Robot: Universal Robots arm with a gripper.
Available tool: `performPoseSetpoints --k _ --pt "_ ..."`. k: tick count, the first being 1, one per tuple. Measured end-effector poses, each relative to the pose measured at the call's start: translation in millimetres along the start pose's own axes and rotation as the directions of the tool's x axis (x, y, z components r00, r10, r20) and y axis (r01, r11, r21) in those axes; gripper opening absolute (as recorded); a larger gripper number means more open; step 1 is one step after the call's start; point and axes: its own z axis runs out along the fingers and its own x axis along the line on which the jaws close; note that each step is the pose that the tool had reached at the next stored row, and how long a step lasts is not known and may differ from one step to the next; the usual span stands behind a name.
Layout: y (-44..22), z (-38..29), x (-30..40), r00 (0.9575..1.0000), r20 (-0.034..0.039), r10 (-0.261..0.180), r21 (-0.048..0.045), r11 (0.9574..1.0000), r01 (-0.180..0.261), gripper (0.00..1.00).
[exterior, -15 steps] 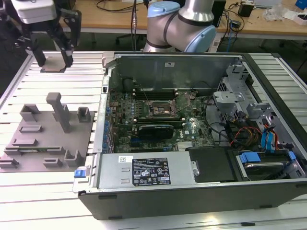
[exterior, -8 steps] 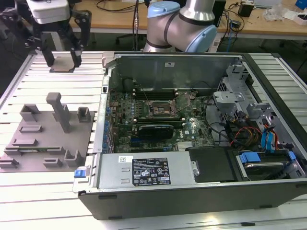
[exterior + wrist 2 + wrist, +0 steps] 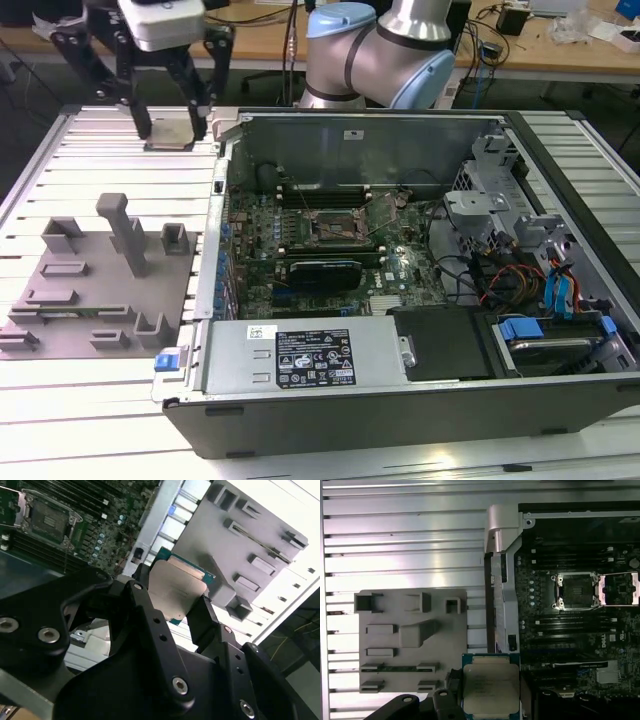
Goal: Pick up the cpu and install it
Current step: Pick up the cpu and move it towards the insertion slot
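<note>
The end effector (image 3: 172,600) lies nearest in the second wrist view, showing as black linkage with bolt heads. Its two fingers (image 3: 202,617) are set narrow and clamp opposite edges of the cpu (image 3: 172,590). The cpu's metallic plate faces the wrist cameras, with a green board edge visible around it.

**Position.** In the exterior view the end effector (image 3: 172,128) holds the cpu (image 3: 170,135) at the far side of the worktop (image 3: 60,420), toward the exterior view's left. This is outside the case (image 3: 360,150) and beyond the grey fixture (image 3: 100,270). The first wrist view shows the cpu (image 3: 490,687) over the gap between the fixture (image 3: 410,635) and the case wall (image 3: 502,570). The cpu appears to be clear of the worktop.

**Step in hand.** The pick-up is judged complete and the cpu is in carry. Installation has not begun. The socket (image 3: 335,228) sits on the board inside the case, well apart from the cpu. In the first wrist view the socket (image 3: 575,591) has its frame (image 3: 620,589) folded aside, and its seat appears empty.

**Requirements of the next move (judgement).**
- Carry the cpu high enough to clear the case wall.
- Square the cpu edges to the socket. The corner marks cannot be made out.
- Keep the cpu level and lower it straight into the seat without sliding.
- Do not widen the fingers until the cpu rests flat.
</note>
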Motion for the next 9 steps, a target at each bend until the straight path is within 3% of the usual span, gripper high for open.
performPoseSetpoints --k 2,4,9 --pt "0.3 0.0 -8.1 1.0000 -0.0001 0.000 0.0001 1.0000 0.000 0.55" --pt "1.0 0.2 -26.3 1.0000 -0.0002 0.000 0.0000 1.0000 0.000 0.55" --pt "2.1 0.4 -56.7 1.0000 -0.0013 0.000 0.0001 1.0000 0.000 0.55"
